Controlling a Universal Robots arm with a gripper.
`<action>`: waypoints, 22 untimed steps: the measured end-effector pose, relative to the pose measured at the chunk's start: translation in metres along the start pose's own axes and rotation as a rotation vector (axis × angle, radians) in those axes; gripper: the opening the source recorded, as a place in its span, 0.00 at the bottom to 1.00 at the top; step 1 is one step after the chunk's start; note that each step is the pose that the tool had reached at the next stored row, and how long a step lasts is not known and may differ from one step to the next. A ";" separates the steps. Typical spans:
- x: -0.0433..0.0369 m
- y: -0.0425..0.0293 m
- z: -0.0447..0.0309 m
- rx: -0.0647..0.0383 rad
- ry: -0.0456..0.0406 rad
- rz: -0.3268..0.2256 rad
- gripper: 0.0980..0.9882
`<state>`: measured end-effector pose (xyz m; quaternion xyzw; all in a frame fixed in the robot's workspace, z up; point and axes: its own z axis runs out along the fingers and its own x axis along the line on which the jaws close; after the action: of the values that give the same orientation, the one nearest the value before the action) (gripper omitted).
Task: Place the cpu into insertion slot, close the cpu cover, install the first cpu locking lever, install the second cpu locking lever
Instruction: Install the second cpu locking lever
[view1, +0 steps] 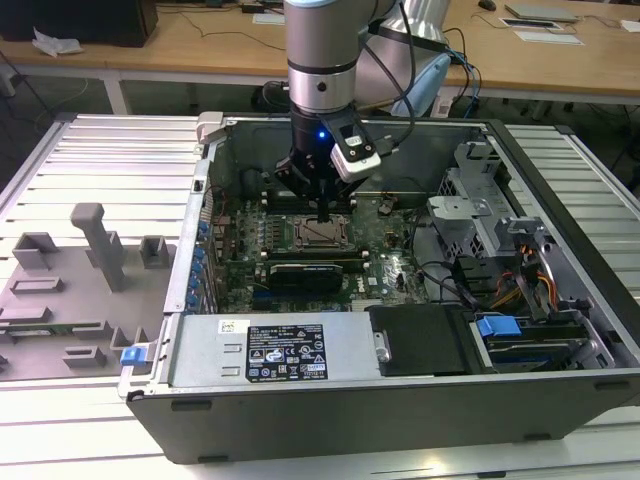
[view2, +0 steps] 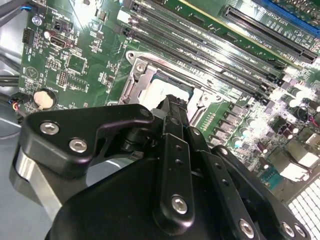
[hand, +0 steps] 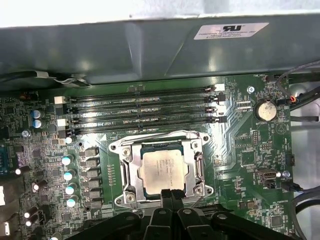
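Fingers (hand: 172, 197) pressed together, holding nothing, sit at the edge of the cover (hand: 162, 142) over the chip (hand: 164, 169), a thin, stiff, probably springy frame best pushed at its rim.

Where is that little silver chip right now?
The chip sits in its square socket on the green board, beside the long black memory slots, with the gripper at its edge.
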<state>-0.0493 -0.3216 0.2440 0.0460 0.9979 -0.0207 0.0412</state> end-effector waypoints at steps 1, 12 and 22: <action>-0.0001 0.0000 -0.0007 0.000 -0.0002 0.000 0.01; -0.0009 -0.0087 -0.0005 0.000 -0.0002 0.000 0.01; -0.0019 -0.0193 0.0000 0.000 -0.0001 0.000 0.01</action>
<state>-0.0492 -0.3410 0.2449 0.0460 0.9979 -0.0206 0.0413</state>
